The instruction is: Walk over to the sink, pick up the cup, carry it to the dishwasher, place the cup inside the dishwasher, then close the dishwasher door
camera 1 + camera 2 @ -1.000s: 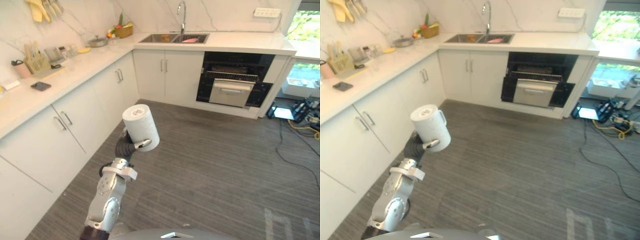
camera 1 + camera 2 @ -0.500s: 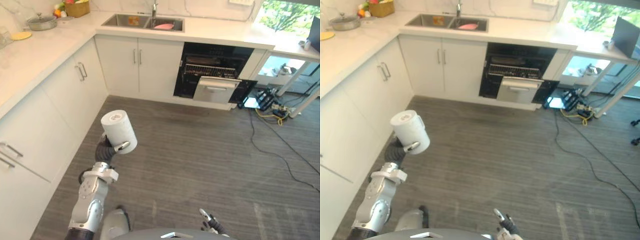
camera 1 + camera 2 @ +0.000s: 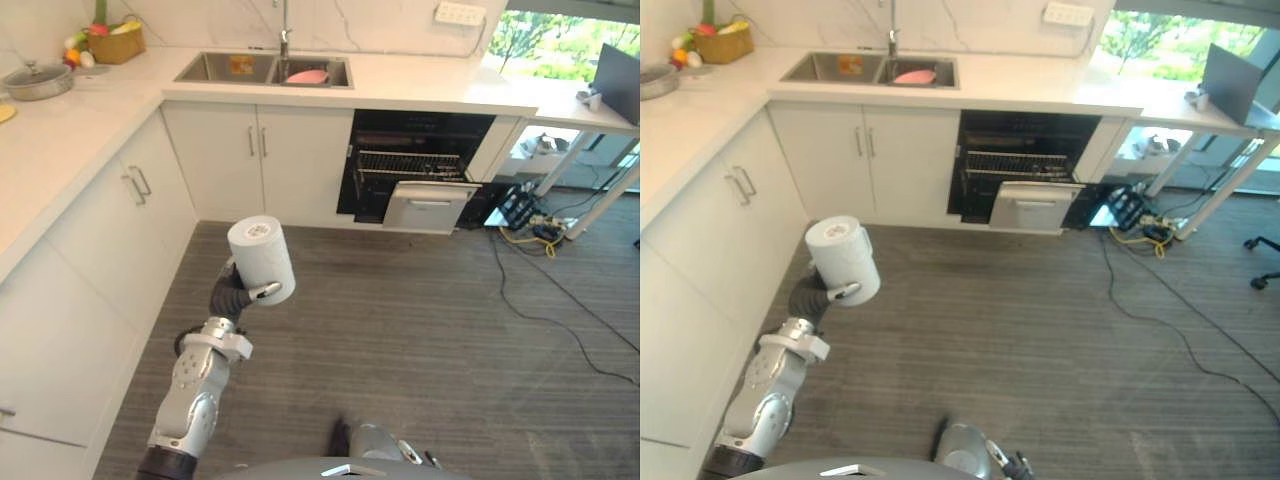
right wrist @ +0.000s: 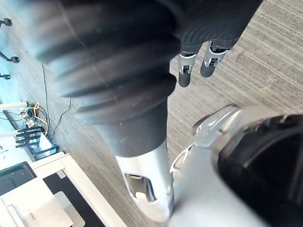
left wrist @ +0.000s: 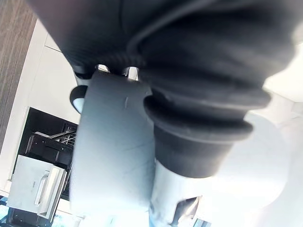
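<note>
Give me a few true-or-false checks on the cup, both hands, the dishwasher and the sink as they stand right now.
1. The left hand is shut on the white cup. True.
2. The dishwasher door is closed. False: it is open, and the rack shows inside.
3. The cup rests on the counter. False: it is held in the air over the floor, in front of the cabinets.
4. A pink item lies in the sink. True.
5. The right hand holds a second cup. False: it holds nothing, and its fingers hang relaxed.
</note>
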{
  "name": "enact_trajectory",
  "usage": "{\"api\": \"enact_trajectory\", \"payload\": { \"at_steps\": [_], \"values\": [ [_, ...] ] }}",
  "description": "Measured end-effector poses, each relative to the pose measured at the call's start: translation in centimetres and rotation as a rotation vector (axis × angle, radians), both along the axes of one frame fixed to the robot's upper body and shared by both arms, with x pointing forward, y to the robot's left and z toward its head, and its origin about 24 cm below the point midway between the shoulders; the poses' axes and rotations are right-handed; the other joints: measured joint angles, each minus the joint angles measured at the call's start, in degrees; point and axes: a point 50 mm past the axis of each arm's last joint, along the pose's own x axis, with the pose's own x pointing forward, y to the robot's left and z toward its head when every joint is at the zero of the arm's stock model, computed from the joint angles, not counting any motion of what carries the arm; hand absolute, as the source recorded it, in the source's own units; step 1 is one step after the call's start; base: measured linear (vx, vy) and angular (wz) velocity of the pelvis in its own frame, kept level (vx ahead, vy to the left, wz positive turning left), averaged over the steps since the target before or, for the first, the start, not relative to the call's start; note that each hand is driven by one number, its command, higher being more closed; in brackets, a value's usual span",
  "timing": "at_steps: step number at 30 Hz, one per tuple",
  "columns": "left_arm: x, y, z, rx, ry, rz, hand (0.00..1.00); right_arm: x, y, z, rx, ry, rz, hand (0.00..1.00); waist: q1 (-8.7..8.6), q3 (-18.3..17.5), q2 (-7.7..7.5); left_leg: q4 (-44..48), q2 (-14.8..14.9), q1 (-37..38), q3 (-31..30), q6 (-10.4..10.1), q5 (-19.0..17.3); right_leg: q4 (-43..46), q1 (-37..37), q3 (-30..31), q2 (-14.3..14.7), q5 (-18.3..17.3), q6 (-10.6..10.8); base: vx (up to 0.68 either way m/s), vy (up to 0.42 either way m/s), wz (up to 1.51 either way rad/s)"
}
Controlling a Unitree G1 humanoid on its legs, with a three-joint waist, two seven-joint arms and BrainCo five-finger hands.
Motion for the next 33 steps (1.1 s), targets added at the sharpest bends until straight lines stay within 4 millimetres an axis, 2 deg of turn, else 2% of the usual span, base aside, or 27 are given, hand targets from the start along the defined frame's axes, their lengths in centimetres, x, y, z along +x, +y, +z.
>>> {"api": "enact_trajectory", "payload": {
  "at_steps": [1,2,3,4,5,6,8,10,11,12,13,14,16,17,19,20,21,22,23,24,25,26,28,30,31,32,33],
  "values": [
    [-0.2,0.3,0.0,0.002,-0.004,0.000,1.00,0.1,0.1,0.0,-0.005,-0.006,0.016,0.00,0.34,-0.2,-0.93,0.2,-0.1,2.9,0.3,-2.0,-1.9,-2.3,1.1,0.0,-0.5,3.3,-0.7,0.57,-0.213,0.01],
    [-0.7,0.4,-0.4,-0.006,0.015,0.011,1.00,0.5,-0.1,0.2,-0.018,-0.018,0.032,0.00,0.49,-0.8,0.26,-0.3,1.6,5.7,0.7,-3.7,-3.6,0.0,1.8,-0.4,0.3,9.6,-2.7,0.61,-0.218,0.00],
    [-0.9,0.2,-0.5,-0.015,0.018,0.011,1.00,0.9,-0.7,0.5,-0.039,-0.037,0.043,0.00,0.48,-1.1,1.45,-0.4,2.9,6.5,0.9,-4.5,-4.4,1.5,1.7,-0.3,1.4,10.8,-3.9,0.64,-0.195,-0.07],
    [-1.1,-0.3,-0.4,-0.043,0.016,0.008,1.00,2.3,-1.9,1.4,-0.092,-0.090,0.077,0.00,0.75,-1.9,5.00,0.0,5.8,7.2,2.1,-5.2,-5.0,4.5,1.0,-0.5,3.8,8.0,-5.0,0.70,-0.229,-0.05],
    [-1.0,-0.7,0.0,-0.045,-0.002,-0.003,1.00,5.1,-2.0,2.6,-0.147,-0.175,0.149,0.00,0.75,-2.2,6.11,3.1,7.6,6.6,3.0,-5.6,-3.2,7.4,0.5,-0.7,5.1,4.3,-5.3,0.66,-0.244,-0.06],
    [-0.9,-0.8,0.1,-0.045,-0.006,-0.007,1.00,6.0,-1.8,3.1,-0.158,-0.211,0.167,0.00,0.66,-2.4,6.42,5.6,8.4,5.9,3.0,-5.7,-2.8,7.9,1.0,-0.9,5.3,3.3,-5.4,0.51,-0.217,0.02],
    [-0.8,-0.9,0.2,-0.048,-0.012,-0.001,1.00,8.4,-1.2,4.6,-0.190,-0.304,0.193,0.00,0.61,-2.0,6.04,17.1,11.5,2.1,2.2,-6.0,-0.9,8.7,3.2,-1.9,6.1,0.5,-5.8,0.34,-0.139,0.03],
    [-0.9,-1.0,0.1,-0.063,-0.011,0.024,1.00,10.6,-0.4,6.7,-0.236,-0.419,0.228,0.00,1.67,-0.9,5.63,40.8,17.1,-7.0,-2.5,-6.7,10.0,6.3,9.8,-1.5,9.0,-2.2,-6.4,0.47,-0.125,-0.09],
    [-1.0,-1.1,0.1,-0.069,-0.012,0.029,1.00,10.8,-0.4,7.0,-0.250,-0.439,0.238,0.00,2.19,-0.8,6.03,45.8,17.9,-9.7,-3.4,-6.8,9.4,5.2,11.7,-1.3,9.7,-2.6,-6.5,0.34,-0.010,-0.15],
    [-1.0,-1.2,0.1,-0.072,-0.019,0.034,1.00,11.4,-0.5,7.7,-0.285,-0.478,0.256,0.00,2.40,-0.5,6.15,50.8,18.1,-14.1,-3.1,-5.2,5.9,3.1,15.2,-1.0,9.9,-3.3,-6.6,0.50,0.012,-0.14],
    [-1.0,-0.9,0.2,-0.074,-0.036,0.051,1.00,11.9,-0.8,8.1,-0.300,-0.500,0.260,0.00,2.44,-0.3,5.86,48.3,17.3,-17.1,-0.4,-3.5,2.7,1.2,17.8,-0.5,9.2,-3.3,-6.5,0.40,0.026,-0.24],
    [-1.0,-0.7,0.4,-0.077,-0.056,0.067,1.00,12.1,-1.0,8.3,-0.300,-0.517,0.266,0.00,2.79,-0.4,5.72,41.9,15.7,-17.9,1.5,-2.8,1.0,0.7,18.8,0.0,8.2,-3.7,-6.0,0.46,0.071,-0.36],
    [-1.0,-0.3,0.8,-0.092,-0.091,0.106,1.00,12.6,-1.5,8.7,-0.301,-0.545,0.260,0.00,3.38,-0.4,5.61,21.9,11.3,-19.1,1.7,-3.0,0.6,0.6,19.5,2.4,6.2,-4.3,-4.3,0.35,0.146,-0.59],
    [-1.0,-0.2,0.9,-0.096,-0.095,0.116,1.00,12.7,-1.5,8.8,-0.303,-0.548,0.259,0.00,3.44,-0.4,5.48,16.3,10.2,-19.0,1.5,-3.3,1.8,0.6,19.6,3.2,5.4,-4.1,-3.2,0.28,0.153,-0.54],
    [-1.1,0.0,1.0,-0.097,-0.101,0.121,1.00,12.4,-1.6,9.2,-0.310,-0.566,0.256,0.00,2.82,-0.3,5.40,-0.2,7.8,-19.1,-0.8,-4.3,9.5,-0.2,21.1,5.1,3.5,-4.7,-0.8,0.33,0.217,-0.42],
    [-1.3,-0.1,1.1,-0.101,-0.107,0.121,1.00,11.9,-1.6,9.4,-0.314,-0.568,0.252,0.00,2.58,-0.4,5.76,-2.9,8.4,-20.0,-1.3,-4.6,12.4,-0.2,21.8,6.0,2.9,-5.6,1.1,0.45,0.359,-0.31],
    [-1.4,-0.1,1.1,-0.104,-0.110,0.123,1.00,11.6,-1.7,9.4,-0.318,-0.566,0.250,0.00,2.34,-0.4,6.10,-2.9,8.9,-20.0,-0.8,-4.1,14.2,-0.2,22.6,6.0,2.8,-6.1,2.3,0.47,0.394,-0.19],
    [-1.9,0.0,0.7,-0.107,-0.098,0.129,1.00,10.9,-1.7,9.3,-0.323,-0.559,0.246,0.00,1.72,-0.5,6.10,-0.7,9.2,-18.7,2.9,-1.7,21.7,-0.3,25.2,6.1,1.3,-7.5,4.5,0.40,0.339,-0.07],
    [-2.0,0.1,0.6,-0.099,-0.094,0.127,1.00,10.8,-1.3,9.2,-0.311,-0.562,0.240,0.00,1.33,-0.3,4.12,0.8,7.5,-18.2,3.8,-1.4,19.9,-0.3,25.8,6.3,-0.7,-8.0,5.1,0.37,0.321,-0.14],
    [-2.1,0.5,0.6,-0.083,-0.100,0.129,1.00,11.0,-0.5,9.5,-0.298,-0.594,0.237,0.00,1.32,0.2,2.53,2.7,5.8,-18.0,5.1,-0.6,17.1,0.2,26.1,6.2,-3.3,-8.4,4.7,0.25,0.238,-0.16],
    [-2.1,0.7,0.7,-0.077,-0.107,0.132,1.00,11.2,-0.2,9.7,-0.293,-0.613,0.230,0.00,1.39,0.2,1.78,4.1,5.3,-18.2,5.5,-0.1,15.7,0.5,26.1,6.3,-4.0,-8.3,4.7,0.31,0.302,-0.27],
    [-2.0,0.9,0.9,-0.075,-0.121,0.143,1.00,11.8,-0.2,10.8,-0.309,-0.674,0.216,0.00,1.26,0.0,0.83,8.3,4.9,-19.1,6.1,0.5,11.8,1.8,26.0,6.0,-5.4,-7.6,5.1,0.24,0.224,-0.19],
    [-1.7,0.8,1.1,-0.075,-0.135,0.136,1.00,12.1,-1.2,12.1,-0.357,-0.733,0.177,0.00,0.82,-0.1,0.74,11.8,3.0,-18.8,5.6,1.3,8.3,4.9,26.2,6.2,-7.6,-6.6,6.7,0.26,0.289,0.10],
    [-1.2,-0.1,1.7,-0.082,-0.161,0.102,1.00,12.1,-2.8,12.7,-0.405,-0.741,0.100,0.00,0.30,0.0,0.58,11.7,0.4,-16.2,5.4,2.1,6.8,15.0,24.0,7.2,-11.2,-6.6,6.7,0.23,0.259,0.25],
    [-0.8,-0.6,2.3,-0.062,-0.188,0.079,1.00,11.9,-3.7,12.9,-0.416,-0.738,0.037,0.00,0.49,0.3,-0.32,11.2,-1.5,-13.3,6.4,3.3,5.9,25.1,20.3,8.8,-14.5,-5.3,5.3,0.21,0.190,-0.01],
    [-0.7,-1.0,2.5,-0.035,-0.203,0.062,1.00,12.0,-3.8,13.1,-0.410,-0.749,0.020,0.00,0.34,0.3,-0.69,10.3,-2.9,-10.5,6.9,4.0,5.0,33.4,16.9,9.6,-17.2,-0.8,2.6,0.21,0.165,-0.08],
    [-0.7,-1.2,2.7,-0.020,-0.210,0.056,1.00,12.0,-3.7,13.3,-0.409,-0.758,0.018,0.00,0.17,0.4,-0.57,9.7,-3.1,-9.1,7.1,4.3,4.4,36.4,15.5,9.9,-17.9,2.1,1.8,0.21,0.144,-0.22]
  ]
}}
